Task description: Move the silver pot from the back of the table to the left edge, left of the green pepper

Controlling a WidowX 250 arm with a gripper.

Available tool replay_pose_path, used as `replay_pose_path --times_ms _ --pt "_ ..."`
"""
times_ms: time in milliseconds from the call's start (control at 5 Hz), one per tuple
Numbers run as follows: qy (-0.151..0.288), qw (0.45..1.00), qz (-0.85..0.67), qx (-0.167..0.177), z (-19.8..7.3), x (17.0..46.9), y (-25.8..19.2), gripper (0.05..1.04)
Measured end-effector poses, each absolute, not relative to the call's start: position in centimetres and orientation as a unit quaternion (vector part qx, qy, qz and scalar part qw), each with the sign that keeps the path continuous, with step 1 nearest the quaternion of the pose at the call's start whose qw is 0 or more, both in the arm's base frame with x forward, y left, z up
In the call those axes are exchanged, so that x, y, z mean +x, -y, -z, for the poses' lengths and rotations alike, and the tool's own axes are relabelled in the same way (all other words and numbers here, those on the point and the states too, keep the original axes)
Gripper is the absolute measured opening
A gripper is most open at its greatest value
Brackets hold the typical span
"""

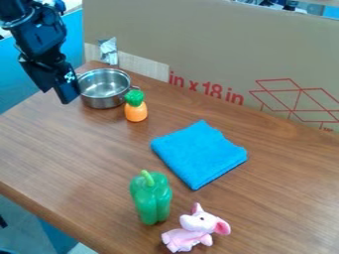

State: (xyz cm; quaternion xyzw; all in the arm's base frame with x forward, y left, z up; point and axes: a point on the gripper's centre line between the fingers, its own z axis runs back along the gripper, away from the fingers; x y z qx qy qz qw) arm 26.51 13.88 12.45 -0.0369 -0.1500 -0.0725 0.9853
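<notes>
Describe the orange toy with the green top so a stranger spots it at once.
On the wooden table, find the shiny metal pot. Beside it, toward the blue cloth, stands a small upright toy. Its orange body under a green top sets it apart from the silvery pot and the all-green pepper.

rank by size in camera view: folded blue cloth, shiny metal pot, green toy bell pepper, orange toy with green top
1. Blue cloth
2. Metal pot and bell pepper, too alike to rank
3. Orange toy
</notes>
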Motion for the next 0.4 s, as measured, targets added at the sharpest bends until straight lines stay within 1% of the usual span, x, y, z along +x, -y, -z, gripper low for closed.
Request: replay_pose_path --times_ms 200,400 --pt "0.139 0.987 0.073 -0.046 -11.6 26.5 -13.8 1.005" --pt "0.121 0.986 0.093 -0.070 -10.2 28.7 -15.1 1.005"
